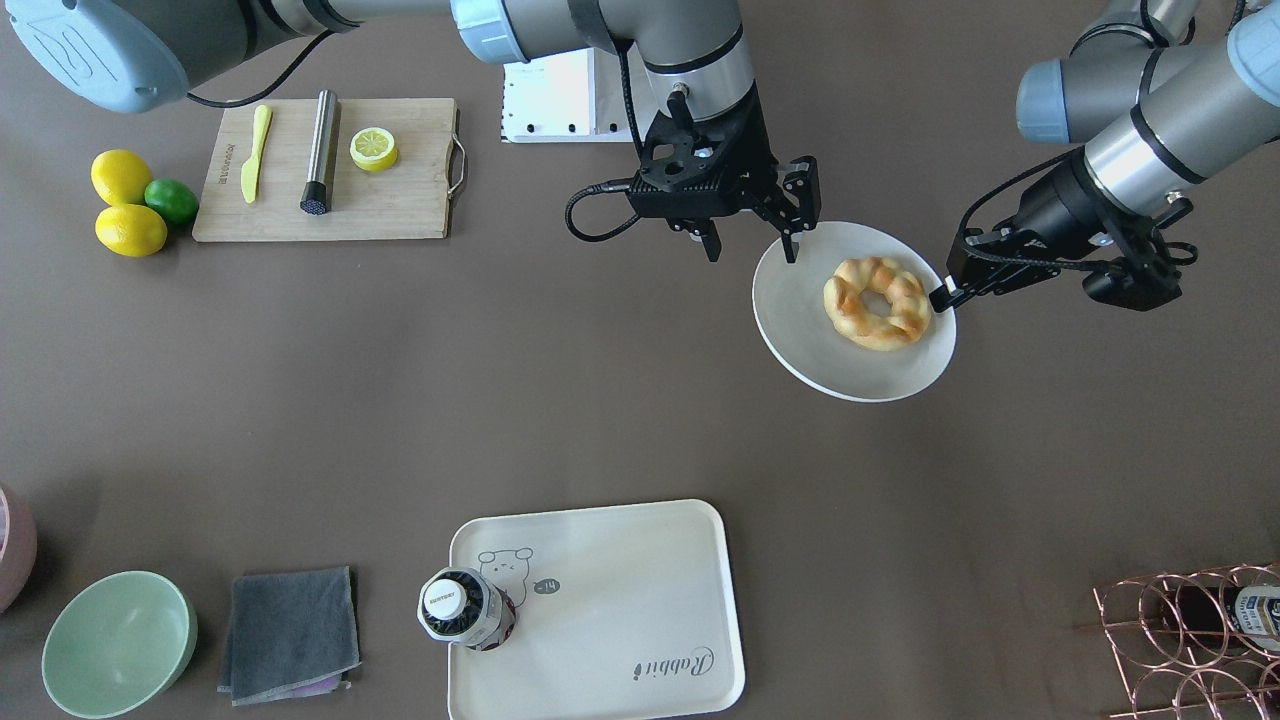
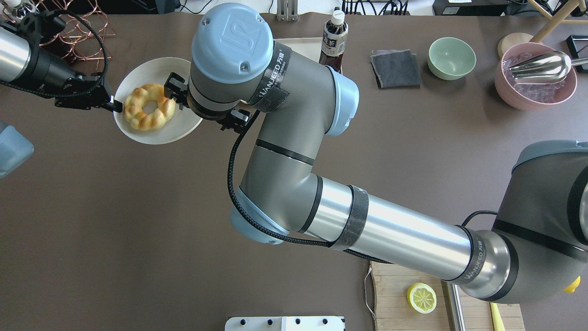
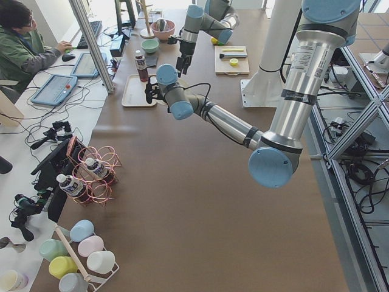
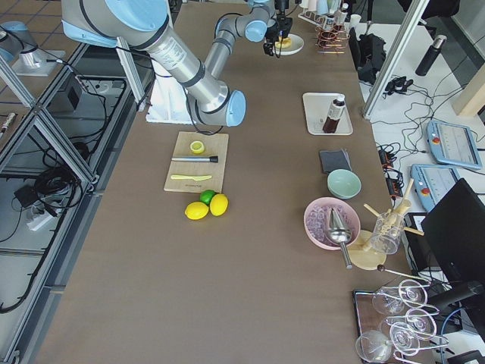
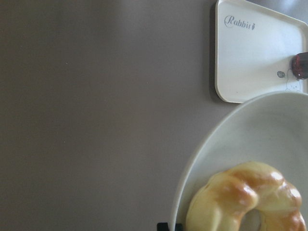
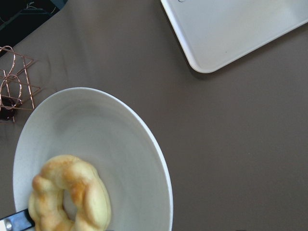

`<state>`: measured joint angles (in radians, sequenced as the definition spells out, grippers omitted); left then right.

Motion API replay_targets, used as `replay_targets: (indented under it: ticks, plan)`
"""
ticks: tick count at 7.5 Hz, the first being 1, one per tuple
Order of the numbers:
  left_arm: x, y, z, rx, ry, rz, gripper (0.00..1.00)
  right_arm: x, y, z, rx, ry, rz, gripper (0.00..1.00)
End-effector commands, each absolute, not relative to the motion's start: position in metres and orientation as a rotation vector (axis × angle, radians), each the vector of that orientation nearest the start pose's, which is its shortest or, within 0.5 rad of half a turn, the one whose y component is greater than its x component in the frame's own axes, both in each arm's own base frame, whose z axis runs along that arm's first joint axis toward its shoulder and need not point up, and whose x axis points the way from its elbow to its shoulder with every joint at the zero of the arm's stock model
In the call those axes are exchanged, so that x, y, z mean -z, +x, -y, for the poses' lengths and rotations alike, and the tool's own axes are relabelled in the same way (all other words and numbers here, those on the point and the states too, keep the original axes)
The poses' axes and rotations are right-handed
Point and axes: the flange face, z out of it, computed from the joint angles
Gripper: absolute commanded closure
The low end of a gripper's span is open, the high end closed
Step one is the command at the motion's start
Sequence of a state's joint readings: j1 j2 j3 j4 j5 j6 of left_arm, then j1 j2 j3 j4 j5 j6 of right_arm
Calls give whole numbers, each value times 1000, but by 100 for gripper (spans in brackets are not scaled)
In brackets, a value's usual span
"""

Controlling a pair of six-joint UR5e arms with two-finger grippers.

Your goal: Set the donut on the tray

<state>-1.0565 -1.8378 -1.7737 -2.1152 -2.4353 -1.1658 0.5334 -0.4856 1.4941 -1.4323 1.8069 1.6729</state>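
The donut lies on a round off-white plate. My left gripper is shut on the plate's rim and seems to hold the plate well above the table. My right gripper is open and empty, one finger over the plate's far rim and the other outside it. The donut also shows in the overhead view and in both wrist views. The cream tray lies at the table's operator side, apart from the plate, with a bottle standing on its corner.
A cutting board holds a lemon half, a yellow knife and a steel tool. Two lemons and a lime lie beside it. A green bowl and a grey cloth lie near the tray. A copper bottle rack stands at the corner.
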Motion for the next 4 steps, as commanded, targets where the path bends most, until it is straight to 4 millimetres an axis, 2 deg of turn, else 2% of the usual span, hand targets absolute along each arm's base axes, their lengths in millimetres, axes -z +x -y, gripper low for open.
replay_targets:
  ticks: [1,2,3,4]
  plan:
    - [-349,256,574,162,27,-1189,100,23,-524,467,-384,13,1160,0]
    - [-350,271,605,202,51,-1150,100,4,-501,473,-302,19,1133,0]
    - [-346,289,638,219,38,-1130,100,-29,-478,484,-273,29,1094,0]
    - [-345,308,669,245,59,-1088,100,-62,-458,503,-229,40,1027,0]
